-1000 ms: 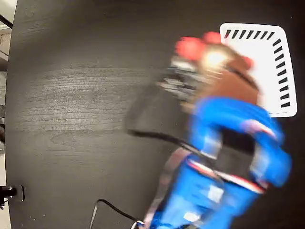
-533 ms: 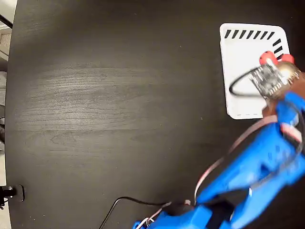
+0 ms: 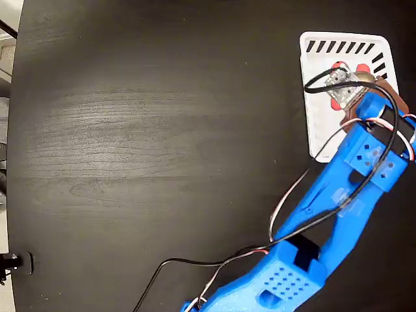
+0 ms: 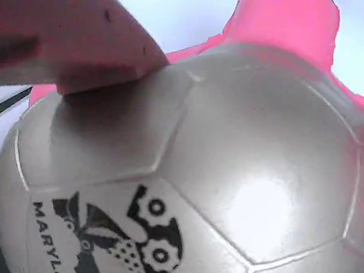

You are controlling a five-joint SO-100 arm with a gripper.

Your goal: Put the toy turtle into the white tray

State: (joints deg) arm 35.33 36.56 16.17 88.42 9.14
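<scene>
Dark tabletop (image 3: 130,130); gripper (image 3: 348,97) over white tray (image 3: 316,130), one finger (image 4: 67,44) pressed on toy turtle (image 4: 189,190) shell, full clamp can't be confirmed.

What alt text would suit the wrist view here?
Close-up of the toy turtle's shiny silver-beige domed shell with black printed lettering, pink limbs spreading behind it. A reddish-brown gripper finger presses on its top, over the white plastic tray.

We see a dark wood-grain table (image 3: 143,130) and a small black fitting (image 3: 14,262) at its near-left edge.
</scene>
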